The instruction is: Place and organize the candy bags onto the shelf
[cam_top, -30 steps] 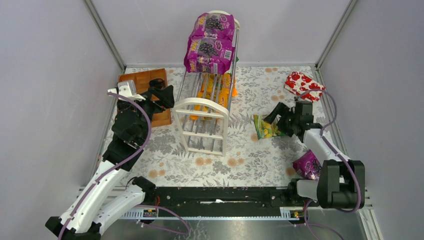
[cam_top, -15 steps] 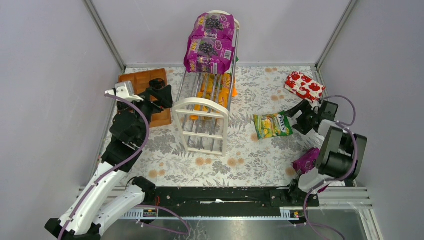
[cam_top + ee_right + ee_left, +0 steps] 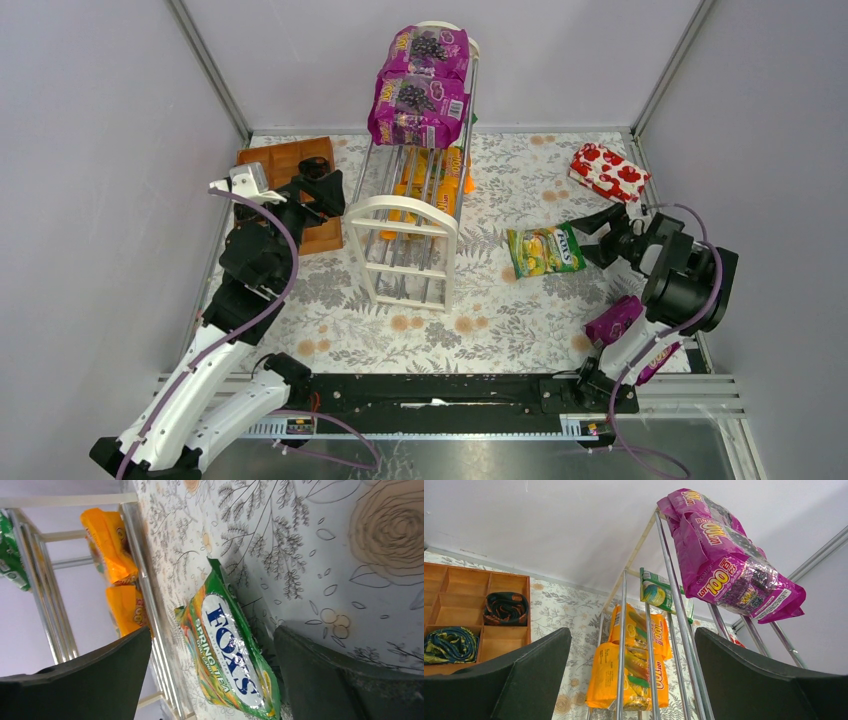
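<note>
Right wrist view: right end effector (image 3: pixel 211 630), jaws apart and empty, before the flat green candy bag (image 3: pixel 227 655) on the table (image 3: pixel 325 555); glossy film could slip the grip.

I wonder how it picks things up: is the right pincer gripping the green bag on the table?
No, the green bag lies flat on the table, and the right pincer stands wide open beside it.

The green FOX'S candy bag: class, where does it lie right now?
In the top view the green FOX'S candy bag lies flat on the floral tablecloth, right of the cream-white rod shelf, directly before the open right gripper.
</note>
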You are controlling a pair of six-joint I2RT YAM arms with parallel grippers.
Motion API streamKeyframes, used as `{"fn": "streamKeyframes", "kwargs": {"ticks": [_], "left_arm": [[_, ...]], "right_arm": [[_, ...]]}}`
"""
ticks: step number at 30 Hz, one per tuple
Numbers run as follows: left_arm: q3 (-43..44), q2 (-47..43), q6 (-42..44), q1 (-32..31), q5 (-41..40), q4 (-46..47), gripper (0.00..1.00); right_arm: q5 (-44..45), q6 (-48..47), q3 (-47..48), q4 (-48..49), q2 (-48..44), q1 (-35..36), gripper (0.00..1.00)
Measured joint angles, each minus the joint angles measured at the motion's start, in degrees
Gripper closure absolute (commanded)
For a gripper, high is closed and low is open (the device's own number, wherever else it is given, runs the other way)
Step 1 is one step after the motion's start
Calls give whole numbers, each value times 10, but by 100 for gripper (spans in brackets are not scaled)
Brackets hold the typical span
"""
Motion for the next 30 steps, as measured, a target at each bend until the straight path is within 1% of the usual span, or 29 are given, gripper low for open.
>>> {"fn": "streamKeyframes", "kwargs": {"ticks": [4, 7, 10, 12, 15, 16, 17, 20, 22, 24, 27, 30], "left_arm": [[0, -1, 0, 0, 0, 0, 1], [0, -3, 0, 0, 0, 0, 1], [0, -3, 0, 0, 0, 0, 1], [0, -3, 0, 0, 0, 0, 1], [0, -2, 0, 0, 0, 0, 1], [0, -2, 0, 0, 0, 0, 1], [0, -2, 0, 0, 0, 0, 1], [0, 0, 0, 0, 0, 0, 1], [0, 2, -1, 0, 0, 0, 1], [0, 2, -1, 0, 0, 0, 1], [0, 2, -1, 0, 0, 0, 1], [0, 2, -2, 0, 1, 0, 1]], "right_arm": [[-42, 52, -36, 87, 17, 4, 4], [-61, 75, -61, 129, 20, 21, 8], [-74, 80, -71, 145, 24, 43, 14], [-78, 78, -73, 146, 28, 57, 21], [-81, 70, -72, 146, 38, 70, 36], [-80, 68, -72, 146, 43, 72, 41], [-82, 67, -72, 146, 47, 73, 50], [-73, 64, -72, 142, 58, 75, 70], [-69, 62, -73, 135, 61, 78, 81], [-68, 63, -75, 135, 60, 80, 90], [-62, 63, -80, 133, 49, 80, 100], [-53, 65, -89, 128, 14, 80, 100]]}}
